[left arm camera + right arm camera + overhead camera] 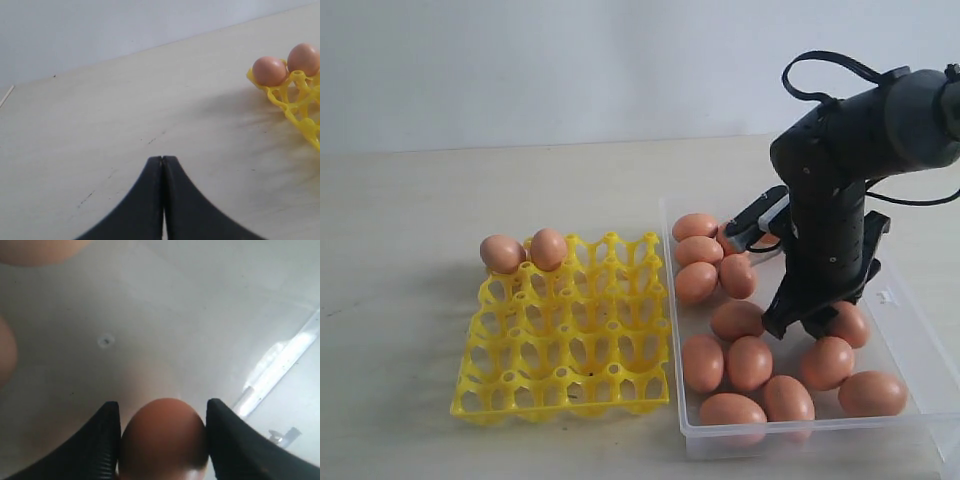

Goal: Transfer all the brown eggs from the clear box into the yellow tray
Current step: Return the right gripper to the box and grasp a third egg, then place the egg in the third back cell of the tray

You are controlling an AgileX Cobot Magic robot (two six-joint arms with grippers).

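The right gripper (163, 407) has its two black fingers (107, 440) pressed against opposite sides of one brown egg (162, 440), so the jaws are clamped on it; whether the egg is off the floor of the clear box (800, 432) cannot be told. In the exterior view this gripper (805, 322) points down into the middle of the box and hides only part of the held egg; the right arm (840, 190) rises above it and bends away toward the right edge.

Around the gripper the other brown eggs (750, 362) lie loose on the box floor: a cluster at the far left corner, the rest spread toward the near wall; several touch each other.

The yellow tray (570, 360) sits just beside the box on its left, flat on the table (420, 200); two eggs (502, 253) (549, 248) stand side by side in cups at its far left corner, and the remaining cups hold nothing.

The left gripper (162, 159) has its jaws fully together, gripping nothing; it hovers over bare table, with the tray's egg-bearing corner (300, 100) off to one side, well apart from it.
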